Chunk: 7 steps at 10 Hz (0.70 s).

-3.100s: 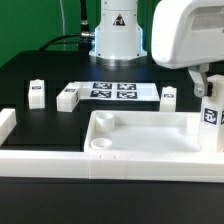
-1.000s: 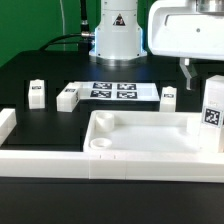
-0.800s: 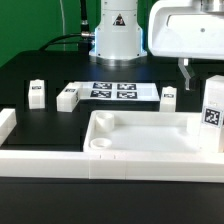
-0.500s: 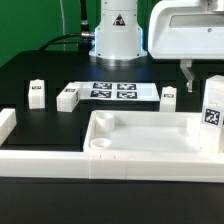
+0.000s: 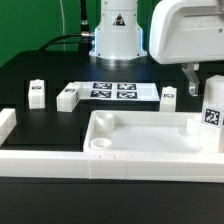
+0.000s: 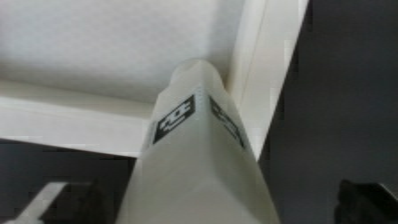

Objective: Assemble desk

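The white desk tabletop (image 5: 140,150) lies tray-side up near the front wall, with a round socket (image 5: 100,143) at its near left corner. One white tagged leg (image 5: 212,115) stands upright at the tabletop's corner on the exterior view's right. My gripper (image 5: 206,80) hangs around the top of that leg, open. In the wrist view the leg (image 6: 196,150) rises between my gripper (image 6: 205,205) fingers, and a dark gap shows between it and each fingertip (image 6: 43,205). Three more legs (image 5: 37,93), (image 5: 68,97), (image 5: 168,97) lie on the black table behind.
The marker board (image 5: 111,90) lies flat behind the tabletop, in front of the robot base (image 5: 118,35). A long white border wall (image 5: 60,166) runs along the front and turns up at the exterior view's left (image 5: 7,124).
The jaws have spread off the leg, which stays standing at the tabletop's corner. The hand has drifted slightly toward the exterior view's right.
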### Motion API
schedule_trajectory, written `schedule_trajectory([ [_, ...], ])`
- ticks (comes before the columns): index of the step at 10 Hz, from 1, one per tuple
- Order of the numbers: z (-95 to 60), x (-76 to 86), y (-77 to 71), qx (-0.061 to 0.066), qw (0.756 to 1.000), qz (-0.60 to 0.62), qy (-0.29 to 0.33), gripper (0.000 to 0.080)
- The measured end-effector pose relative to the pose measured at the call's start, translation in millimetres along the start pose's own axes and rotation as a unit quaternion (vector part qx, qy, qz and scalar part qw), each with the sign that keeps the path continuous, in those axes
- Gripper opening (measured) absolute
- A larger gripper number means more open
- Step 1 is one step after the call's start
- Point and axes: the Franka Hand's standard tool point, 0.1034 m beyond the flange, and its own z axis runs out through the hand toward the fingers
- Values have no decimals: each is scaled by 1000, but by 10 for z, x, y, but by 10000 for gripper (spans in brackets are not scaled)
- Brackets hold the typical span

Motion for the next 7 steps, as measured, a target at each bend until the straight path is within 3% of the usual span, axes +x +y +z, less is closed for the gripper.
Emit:
schedule_trajectory([
  [6,2,-4,57,-4,988,-156,0,623],
  [7,1,-4,57,-4,988,-156,0,407],
])
